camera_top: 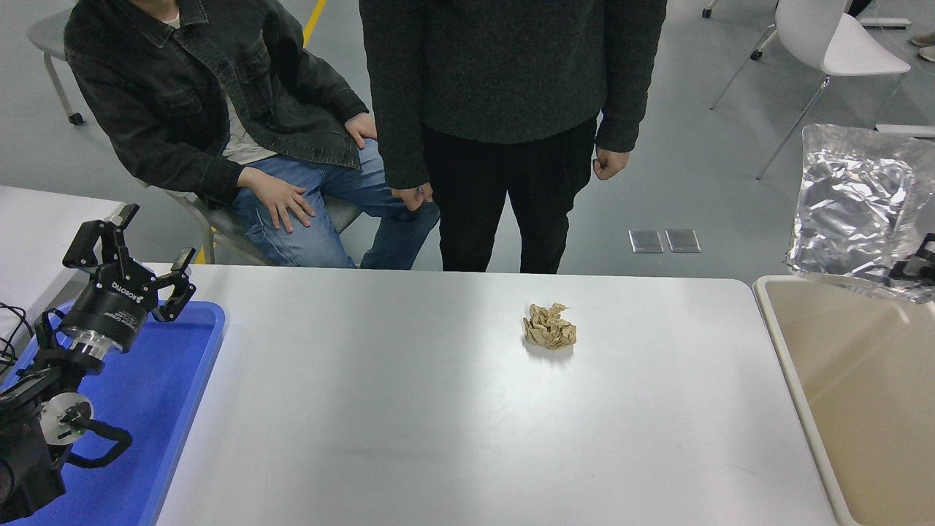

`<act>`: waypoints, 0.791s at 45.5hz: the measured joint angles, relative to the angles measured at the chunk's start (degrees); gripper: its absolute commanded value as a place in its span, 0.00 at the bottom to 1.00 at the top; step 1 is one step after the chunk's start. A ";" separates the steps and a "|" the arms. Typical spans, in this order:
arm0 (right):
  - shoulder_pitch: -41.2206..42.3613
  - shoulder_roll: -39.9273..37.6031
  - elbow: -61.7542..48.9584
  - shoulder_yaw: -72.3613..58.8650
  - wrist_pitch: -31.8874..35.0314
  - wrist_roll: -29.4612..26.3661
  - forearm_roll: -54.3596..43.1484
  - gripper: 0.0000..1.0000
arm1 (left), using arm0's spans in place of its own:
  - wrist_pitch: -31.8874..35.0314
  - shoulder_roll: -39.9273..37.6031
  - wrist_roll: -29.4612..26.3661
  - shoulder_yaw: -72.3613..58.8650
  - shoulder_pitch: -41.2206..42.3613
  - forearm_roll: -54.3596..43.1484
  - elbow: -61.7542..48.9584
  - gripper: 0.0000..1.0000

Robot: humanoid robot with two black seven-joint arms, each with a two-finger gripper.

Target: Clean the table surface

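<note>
One foil bag (855, 201) hangs over the bin's (862, 380) far edge, pinched by the right gripper (917, 269) at the frame's right edge. The paper wad (549, 326) sits mid-table (438, 409), well left of it, nearer that arm than the left gripper (131, 252), spread wide above the tray (157, 409). Two people (504, 109) wait beyond.

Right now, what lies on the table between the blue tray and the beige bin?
In the head view, only a crumpled brown paper ball lies on the white table surface between the blue tray and the beige bin; the rest is bare.
</note>
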 measured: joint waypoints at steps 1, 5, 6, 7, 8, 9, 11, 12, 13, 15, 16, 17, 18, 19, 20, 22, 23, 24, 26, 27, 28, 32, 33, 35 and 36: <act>-0.58 0.57 -0.96 -0.04 -0.66 0.01 0.01 0.00 | 0.00 0.00 0.00 0.00 0.00 0.01 0.02 1.00; -3.33 3.73 -5.58 -0.15 -3.72 0.12 0.06 0.00 | 0.00 0.00 0.00 0.00 0.00 0.00 0.01 1.00; -4.17 4.82 -7.09 -0.18 -4.75 0.16 0.07 0.00 | 0.00 0.01 0.00 -0.01 0.00 0.00 0.01 1.00; -4.71 5.54 -8.05 -0.19 -5.39 0.16 0.07 0.00 | 0.00 0.01 0.00 -0.01 0.00 0.00 0.01 1.00; -5.28 6.25 -9.02 -0.21 -6.04 0.17 0.08 0.00 | 0.00 0.01 0.00 0.00 0.00 0.00 0.02 1.00; -5.89 7.02 -10.12 -0.23 -6.81 0.19 0.10 0.00 | 0.00 0.01 0.00 -0.01 0.00 0.00 0.02 1.00; -7.32 8.72 -12.69 -0.25 -8.59 0.21 0.12 0.00 | 0.00 0.01 0.00 0.00 0.00 0.00 0.01 1.00; -7.88 9.38 -13.67 -0.25 -9.27 0.22 0.14 0.00 | 0.00 0.01 0.00 0.00 0.00 0.00 0.02 1.00; -8.76 10.39 -15.19 -0.25 -10.36 0.27 0.19 0.00 | 0.00 0.01 0.00 -0.01 -0.01 0.00 0.01 1.00; -9.92 11.83 -17.34 -0.25 -11.67 0.29 0.32 0.00 | 0.00 0.01 0.00 0.00 0.00 0.01 0.02 1.00; -10.81 12.99 -19.02 -0.25 -12.63 0.34 0.47 0.00 | 0.00 0.00 0.00 0.00 -0.01 0.00 0.01 1.00; -11.36 13.78 -20.17 -0.24 -13.20 0.34 0.58 0.00 | 0.00 0.00 0.00 0.00 0.00 0.00 0.00 1.00; -11.93 14.63 -21.42 -0.24 -13.70 0.37 0.70 0.00 | 0.00 0.01 0.00 0.00 0.00 0.00 0.02 1.00; -12.80 15.93 -23.37 -0.23 -14.45 0.43 0.90 0.00 | 0.00 0.00 0.00 0.00 0.00 0.00 0.01 1.00; -13.36 16.81 -24.73 -0.22 -14.90 0.44 1.03 0.00 | 0.00 0.00 0.00 0.00 0.00 0.00 0.00 1.00; -14.84 19.06 -28.18 -0.16 -15.84 0.53 1.45 0.00 | 0.00 0.00 0.00 0.01 0.00 0.01 0.02 1.00; -15.41 19.97 -29.60 -0.12 -16.17 0.53 1.64 0.00 | 0.01 0.00 0.00 0.01 0.00 0.00 0.01 1.00; -16.06 20.98 -31.08 -0.07 -16.48 0.55 1.85 0.00 | 0.01 0.00 0.00 0.01 0.00 0.00 0.02 1.00; -17.59 23.36 -34.53 0.03 -17.14 0.61 2.43 0.00 | 0.05 0.00 0.00 0.01 0.00 0.00 0.02 1.00; -18.16 24.26 -35.80 0.07 -17.35 0.61 2.64 0.00 | 0.06 0.00 0.00 0.01 0.00 0.00 0.02 1.00; -18.72 25.17 -37.06 0.10 -17.54 0.61 2.84 0.00 | 0.06 0.00 0.00 0.01 0.00 0.00 0.03 1.00; -21.57 29.24 -42.71 0.28 -18.40 0.66 3.88 0.00 | 0.07 0.00 0.00 0.02 0.00 0.00 0.04 1.00; -22.18 30.17 -43.92 0.32 -18.58 0.68 4.13 0.00 | 0.07 0.00 -0.01 0.03 0.00 0.00 0.03 1.00; -23.22 31.61 -45.75 0.35 -18.83 0.67 4.57 0.00 | 0.07 0.00 0.00 0.04 0.00 0.00 0.04 1.00; -23.97 32.58 -47.04 0.38 -19.07 0.69 4.90 0.00 | 0.07 0.00 0.00 0.04 0.00 0.00 0.04 1.00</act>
